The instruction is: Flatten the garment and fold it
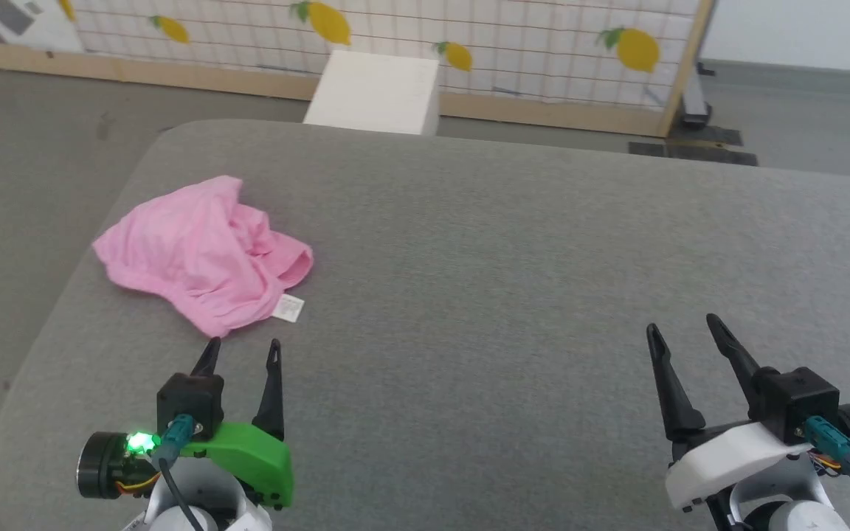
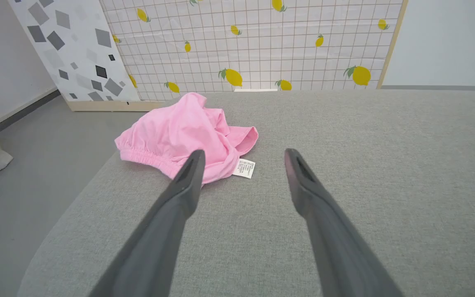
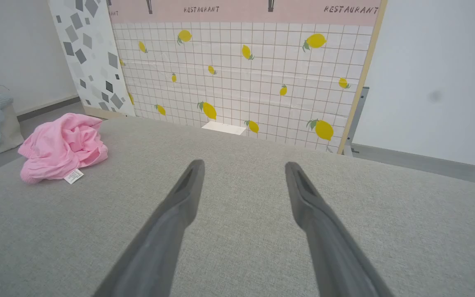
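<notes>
Head view is showing the pink shorts (image 1: 200,254) lying in a crumpled heap by the left edge of the grey cushion (image 1: 484,243), in its far half, not yet flattened. The left gripper (image 1: 245,343) is hovering just short of the heap's near side. Its two fingers are standing well apart with nothing between them and pointing almost straight at the cloth. The white label (image 1: 288,307) is lying on the cushion just past its right fingertip.

The right gripper (image 1: 681,324) is hanging over the near right part of the cushion, fingers likewise spread and empty, with the shorts lying far off to its left. So the left arm is clearly the nearer one, and a short reach forward is looking like all it needs.

Left wrist view is showing the gathered waistband (image 2: 146,159) running along the heap's near-left side, while an open leg hem (image 2: 248,138) is facing the middle of the cushion. The heap's longer stretch is running roughly across, left to right. I am judging that the coming move is turning on the left gripper pinching the near edge and the right arm crossing over for the other end.
</notes>
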`<state>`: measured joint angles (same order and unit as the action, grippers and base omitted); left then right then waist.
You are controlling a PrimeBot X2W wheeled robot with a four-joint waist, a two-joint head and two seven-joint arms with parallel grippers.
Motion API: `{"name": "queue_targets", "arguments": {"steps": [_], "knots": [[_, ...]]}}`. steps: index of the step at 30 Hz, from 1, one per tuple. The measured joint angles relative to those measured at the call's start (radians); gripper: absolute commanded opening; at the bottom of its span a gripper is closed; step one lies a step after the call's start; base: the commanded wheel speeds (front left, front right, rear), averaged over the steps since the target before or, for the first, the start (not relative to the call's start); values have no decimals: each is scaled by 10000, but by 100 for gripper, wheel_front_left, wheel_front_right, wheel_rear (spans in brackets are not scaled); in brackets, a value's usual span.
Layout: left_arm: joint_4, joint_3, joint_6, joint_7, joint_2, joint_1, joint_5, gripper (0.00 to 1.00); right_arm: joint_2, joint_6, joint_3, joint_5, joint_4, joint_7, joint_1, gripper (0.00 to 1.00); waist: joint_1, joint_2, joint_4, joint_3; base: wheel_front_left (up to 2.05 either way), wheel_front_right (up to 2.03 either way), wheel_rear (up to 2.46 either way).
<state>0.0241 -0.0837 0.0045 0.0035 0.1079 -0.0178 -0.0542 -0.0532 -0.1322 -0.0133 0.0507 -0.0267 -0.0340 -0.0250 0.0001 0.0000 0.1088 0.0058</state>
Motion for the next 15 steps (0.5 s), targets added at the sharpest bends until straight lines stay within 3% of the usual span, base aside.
{"name": "queue_targets", "arguments": {"steps": [15], "knots": [[4,-261,228,13,280,-36,27,100,2,0,-380,366,-249,123,-396,100,0,0,1532,-237,0,0,0]]}}
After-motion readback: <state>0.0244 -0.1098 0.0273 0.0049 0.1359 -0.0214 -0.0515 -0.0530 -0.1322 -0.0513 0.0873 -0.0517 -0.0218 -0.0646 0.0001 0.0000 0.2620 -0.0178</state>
